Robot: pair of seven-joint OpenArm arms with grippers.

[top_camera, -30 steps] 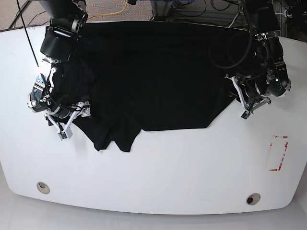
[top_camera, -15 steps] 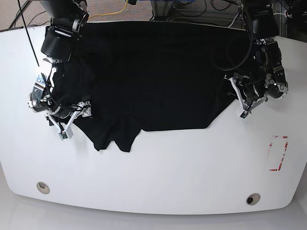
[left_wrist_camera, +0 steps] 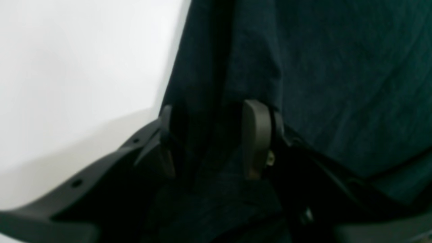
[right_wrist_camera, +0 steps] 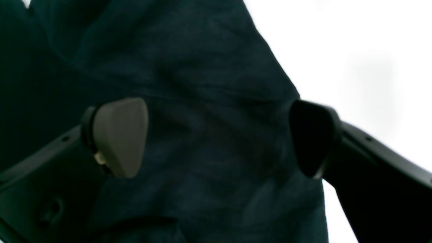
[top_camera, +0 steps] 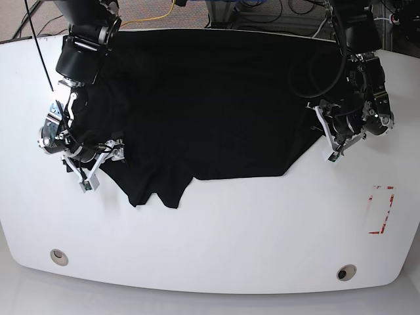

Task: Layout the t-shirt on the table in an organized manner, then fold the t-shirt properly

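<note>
- Across the far half of the white tabletop [top_camera: 216,243] lies the black t-shirt [top_camera: 210,105], spread wide but rumpled, its near edge uneven with a loose flap hanging toward the camera on the base view's left.
- At the shirt's edge on the base view's right, my left fingers [top_camera: 330,141] sit low against the fabric.
- From my left wrist, one grey pad [left_wrist_camera: 256,138] and its partner stand a narrow gap apart with a fold of the shirt [left_wrist_camera: 320,67] bunched between them; they look partly open over that fold, with bare white tabletop [left_wrist_camera: 77,67] just beside it.
- At the shirt's opposite edge, my right fingers [top_camera: 98,167] rest by the crumpled sleeve area.
- From my right wrist, the two pads [right_wrist_camera: 121,135] stand well apart, with wrinkled shirt cloth [right_wrist_camera: 216,135] lying between and beneath them; they are spread wide and hold nothing that I can see.
- Near the tabletop's front edge are two round holes [top_camera: 59,256], and a red tape outline [top_camera: 380,210] marks the surface on the base view's right, apart from the shirt.
</note>
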